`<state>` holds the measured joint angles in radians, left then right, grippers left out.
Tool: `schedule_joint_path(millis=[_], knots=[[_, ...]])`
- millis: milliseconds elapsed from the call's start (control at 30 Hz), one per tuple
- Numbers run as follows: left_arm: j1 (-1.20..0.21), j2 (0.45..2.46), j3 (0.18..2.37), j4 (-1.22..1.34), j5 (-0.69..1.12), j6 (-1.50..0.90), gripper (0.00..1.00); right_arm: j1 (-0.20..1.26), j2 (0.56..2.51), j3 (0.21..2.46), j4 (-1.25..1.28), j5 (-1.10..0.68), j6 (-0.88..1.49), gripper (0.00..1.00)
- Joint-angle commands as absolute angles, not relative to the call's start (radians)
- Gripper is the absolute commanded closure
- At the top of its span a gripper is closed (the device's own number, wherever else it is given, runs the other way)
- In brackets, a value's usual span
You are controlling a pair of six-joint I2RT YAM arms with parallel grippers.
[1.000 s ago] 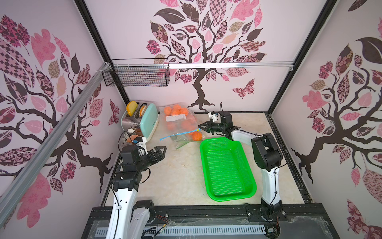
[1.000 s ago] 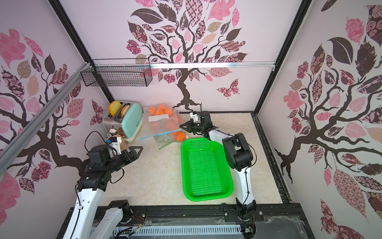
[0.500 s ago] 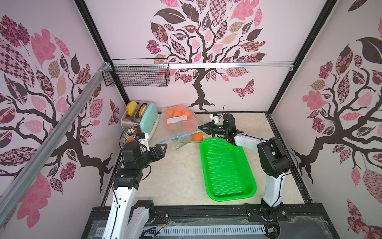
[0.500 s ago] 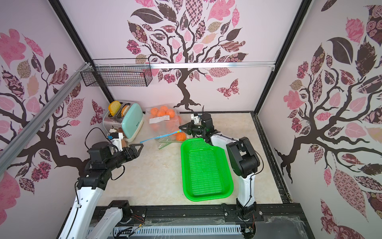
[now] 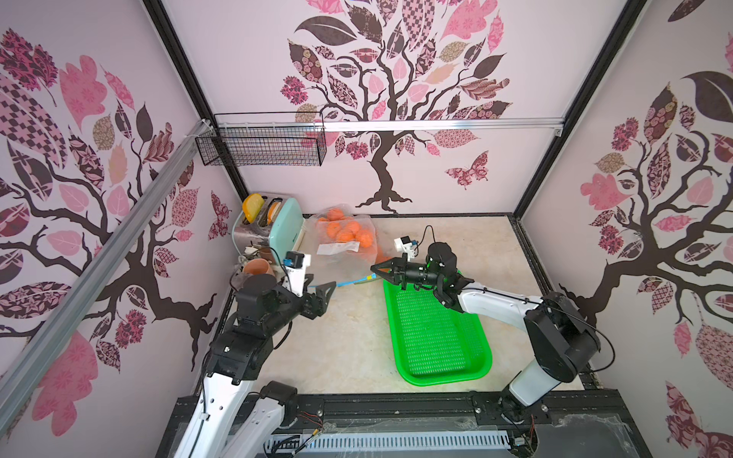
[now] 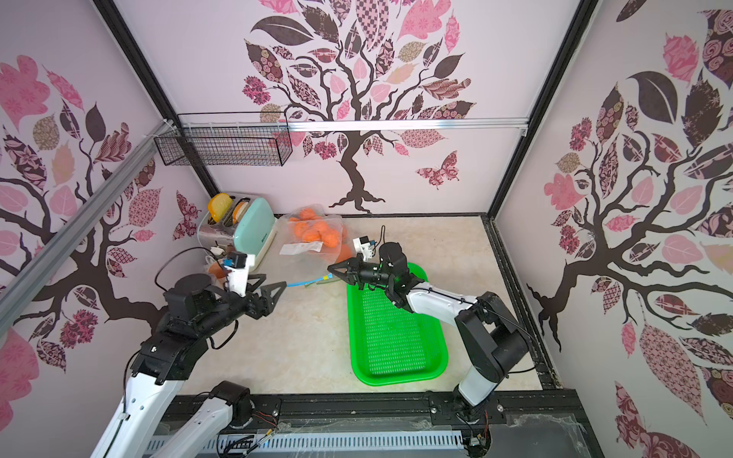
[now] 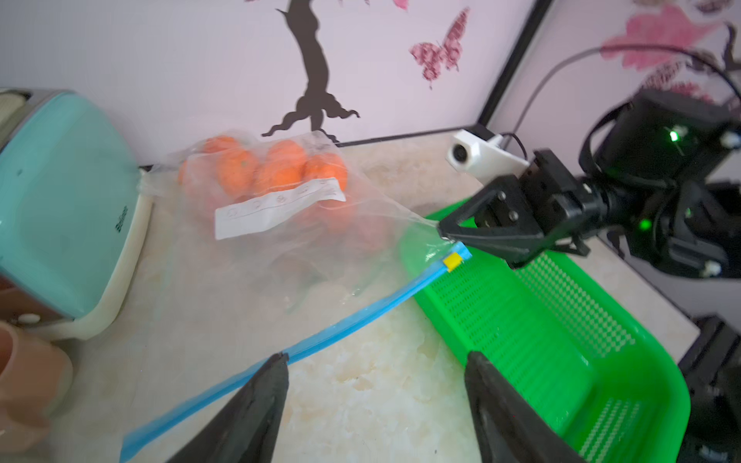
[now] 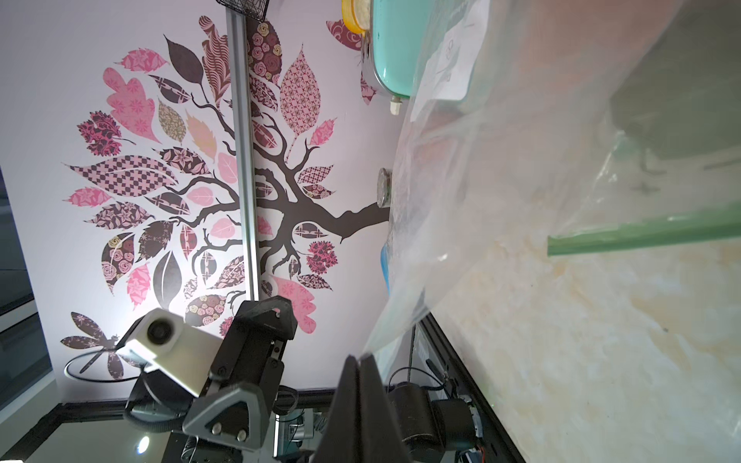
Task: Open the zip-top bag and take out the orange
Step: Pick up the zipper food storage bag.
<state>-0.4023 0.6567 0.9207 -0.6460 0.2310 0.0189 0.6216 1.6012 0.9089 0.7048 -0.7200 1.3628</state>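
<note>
Pinching zip-top bag (image 7: pixel 260 256), right jaws.

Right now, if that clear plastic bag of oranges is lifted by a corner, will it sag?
Probably floppy: the clear plastic zip-top bag wrinkles where the right end effector pinches its corner. Likely end-heavy: the round oranges bunch at its far end.

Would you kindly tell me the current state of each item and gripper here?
Zip-top bag: corner pinched, zip state unclear.
Oranges: inside the bag.
Right gripper: shut on the bag's corner.
Left gripper: open, at the blue zip strip.
Green tray: empty.
Toaster: both slots filled.
</note>
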Motion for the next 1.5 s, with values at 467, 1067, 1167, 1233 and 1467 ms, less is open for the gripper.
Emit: schedule_joint_path(millis=[467,1067,1167,1233,1467], knots=[[-0.668,0.812,0.859,-0.450,0.246,0.597,0.26,0.635,1.463,0.843,0.714,-0.672,1.440,1.00],[-0.724,0.916,0.875,-0.439,-0.071,0.660,1.00,0.636,1.483,0.843,0.722,-0.696,1.425,1.00],[-0.724,0.905,0.879,-0.464,-0.057,0.650,1.00,0.622,1.478,0.851,0.699,-0.694,1.388,1.00],[-0.724,0.896,0.880,-0.478,-0.058,0.646,1.00,0.613,1.476,0.861,0.668,-0.693,1.337,0.86],[-0.724,0.834,0.892,-0.550,-0.092,0.622,1.00,0.502,1.432,0.914,0.471,-0.726,0.702,0.43]])
